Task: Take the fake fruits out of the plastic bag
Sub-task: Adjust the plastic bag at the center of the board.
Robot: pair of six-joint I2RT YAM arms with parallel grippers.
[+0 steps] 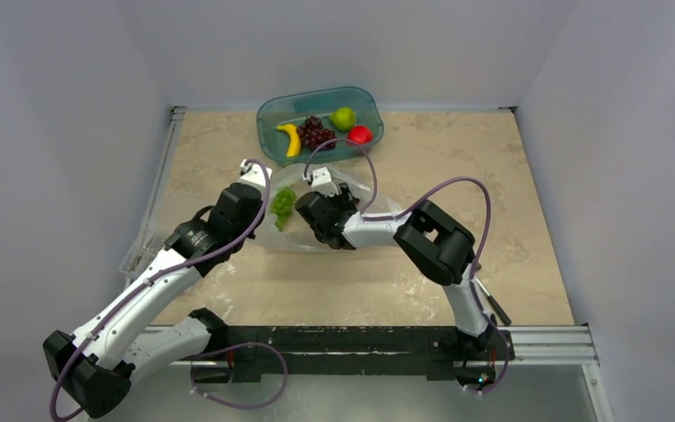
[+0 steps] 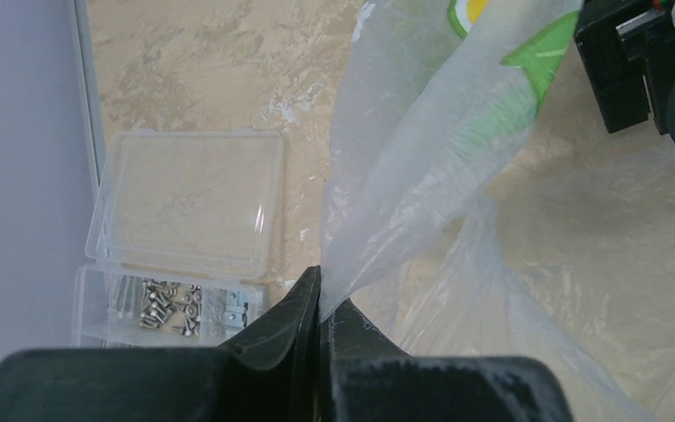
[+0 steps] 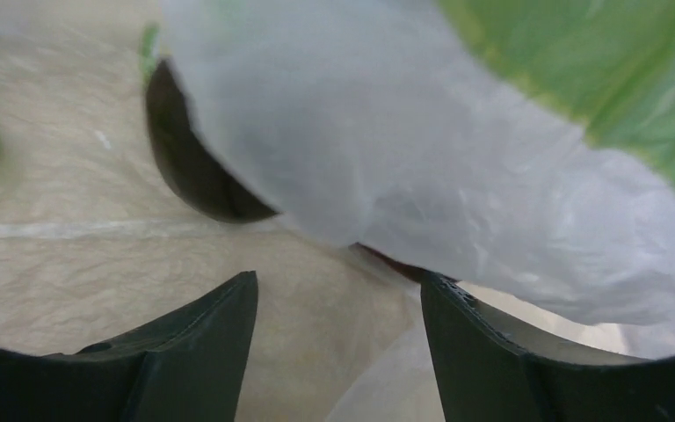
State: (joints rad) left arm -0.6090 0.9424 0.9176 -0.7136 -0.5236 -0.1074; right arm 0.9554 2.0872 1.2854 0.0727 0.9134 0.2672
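The left tool (image 2: 319,303) is clenched on a fold of the bag (image 2: 422,158), which lies mid-frame on the counter (image 1: 510,193) in the top view, green grapes (image 1: 283,203) at its left edge. The right tool (image 3: 338,294) is released, jaws apart beside the bag.

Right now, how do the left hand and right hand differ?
The left hand is shut; the right hand is open. The left hand pinches a fold of the plastic bag; the right hand holds nothing, with bag film just ahead of it. Both are at the bag.
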